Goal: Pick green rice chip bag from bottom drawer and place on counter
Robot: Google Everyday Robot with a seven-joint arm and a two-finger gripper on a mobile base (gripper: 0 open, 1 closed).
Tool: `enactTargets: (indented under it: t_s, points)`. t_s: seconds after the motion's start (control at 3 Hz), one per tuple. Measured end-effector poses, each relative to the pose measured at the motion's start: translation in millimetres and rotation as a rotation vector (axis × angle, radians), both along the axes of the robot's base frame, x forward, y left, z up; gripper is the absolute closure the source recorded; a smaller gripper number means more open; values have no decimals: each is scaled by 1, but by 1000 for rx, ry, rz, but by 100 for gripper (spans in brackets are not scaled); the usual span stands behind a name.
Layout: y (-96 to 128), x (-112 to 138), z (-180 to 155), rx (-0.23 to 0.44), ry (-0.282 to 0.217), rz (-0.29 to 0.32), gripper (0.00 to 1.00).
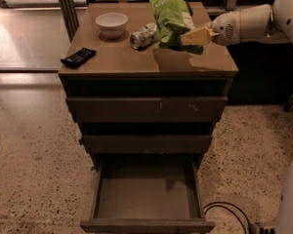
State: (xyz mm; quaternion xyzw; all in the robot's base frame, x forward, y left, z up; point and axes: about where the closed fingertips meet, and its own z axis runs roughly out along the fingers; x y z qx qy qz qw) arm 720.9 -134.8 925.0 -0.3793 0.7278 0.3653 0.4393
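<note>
The green rice chip bag [172, 18] hangs over the right half of the counter [136, 62], held at its lower right by my gripper [193, 37], which reaches in from the right on a white arm. The bag stands up from the grip, its lower end close over the counter; whether it touches I cannot tell. The bottom drawer [146, 199] is pulled open at the foot of the cabinet and nothing shows inside it.
On the counter stand a white bowl [111, 23], a crushed silver-white can [143, 35] next to the bag, and a small black wrapper [78, 56] at the left edge. The two upper drawers [146, 108] are closed. A black cable [229, 213] lies on the floor at right.
</note>
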Motion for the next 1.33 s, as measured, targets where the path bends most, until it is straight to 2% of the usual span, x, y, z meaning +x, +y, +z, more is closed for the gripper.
enactTargets:
  t_s: [0.33, 0.67, 1.33]
  points:
    - [-14, 11, 2, 48, 20, -118, 100]
    - [-16, 22, -7, 14, 63, -219, 100]
    - [-29, 28, -24, -64, 131, -377, 100]
